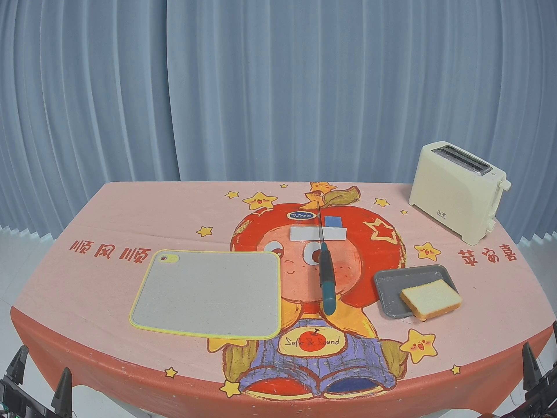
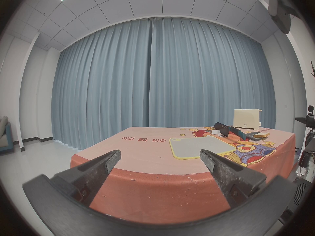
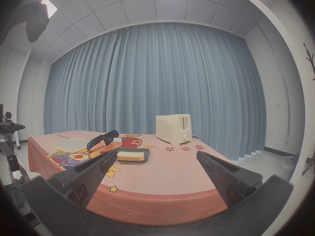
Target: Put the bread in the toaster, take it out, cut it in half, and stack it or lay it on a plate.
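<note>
Left end effector (image 2: 159,154): down low off the desk's near left corner, jaws spread wide, nothing between them.
Right end effector (image 3: 157,154): same story off the near right corner, jaws parted and gripping nothing.
Desk (image 1: 116,227): pink cartoon cloth, a big apple-headed figure printed down the middle.
Cutting board (image 1: 209,293): grey with a yellow-green rim, lying flat left of centre, near the front edge.
Knife (image 1: 326,274): right beside the board's right edge, teal handle toward the robot, thin blade pointing away and crossing a white block (image 1: 304,234).
Bread (image 1: 430,298): one pale square slice, lying flat on the near right part of the grey tray (image 1: 387,288), one corner just over the rim.
Grey tray: right of the knife, close to the front edge of the desk.
Toaster (image 1: 458,191): cream, two slots on top, standing at the far right corner, well apart from the bread.
Curtain (image 1: 278,71): blue-grey folds hanging behind the desk.
</note>
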Controlling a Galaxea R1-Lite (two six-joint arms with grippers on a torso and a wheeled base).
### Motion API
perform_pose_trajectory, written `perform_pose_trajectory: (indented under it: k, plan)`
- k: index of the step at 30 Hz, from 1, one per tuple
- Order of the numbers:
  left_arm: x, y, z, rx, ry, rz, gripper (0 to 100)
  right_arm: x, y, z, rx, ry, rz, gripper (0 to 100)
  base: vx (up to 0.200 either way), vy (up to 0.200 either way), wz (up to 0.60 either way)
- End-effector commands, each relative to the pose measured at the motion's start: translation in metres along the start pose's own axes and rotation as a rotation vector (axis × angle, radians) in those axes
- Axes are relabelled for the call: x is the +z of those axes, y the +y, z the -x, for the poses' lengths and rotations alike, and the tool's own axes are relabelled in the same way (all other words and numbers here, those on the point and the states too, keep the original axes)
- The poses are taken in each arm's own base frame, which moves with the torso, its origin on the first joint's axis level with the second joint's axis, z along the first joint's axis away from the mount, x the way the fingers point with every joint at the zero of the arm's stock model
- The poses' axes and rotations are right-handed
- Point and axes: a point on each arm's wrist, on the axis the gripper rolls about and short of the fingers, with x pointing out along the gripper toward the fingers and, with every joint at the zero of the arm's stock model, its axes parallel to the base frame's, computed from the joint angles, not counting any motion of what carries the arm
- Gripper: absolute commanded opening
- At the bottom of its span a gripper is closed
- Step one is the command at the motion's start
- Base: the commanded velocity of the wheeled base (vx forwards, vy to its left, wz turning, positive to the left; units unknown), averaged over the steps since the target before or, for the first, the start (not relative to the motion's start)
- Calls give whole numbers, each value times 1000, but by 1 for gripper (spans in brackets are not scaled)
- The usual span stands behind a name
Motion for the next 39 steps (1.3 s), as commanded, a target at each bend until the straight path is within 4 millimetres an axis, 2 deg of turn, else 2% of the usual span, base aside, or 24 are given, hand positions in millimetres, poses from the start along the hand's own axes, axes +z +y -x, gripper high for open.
perform_pose_trajectory:
  k: [1, 39]
  plan:
    - [-5, 0, 0, 1, 1, 1, 100, -5, 0, 0, 1, 1, 0, 100, 0, 0, 0]
    - [-5, 0, 0, 0, 1, 1, 100, -5, 0, 0, -15, 0, -7, 100, 0, 0, 0]
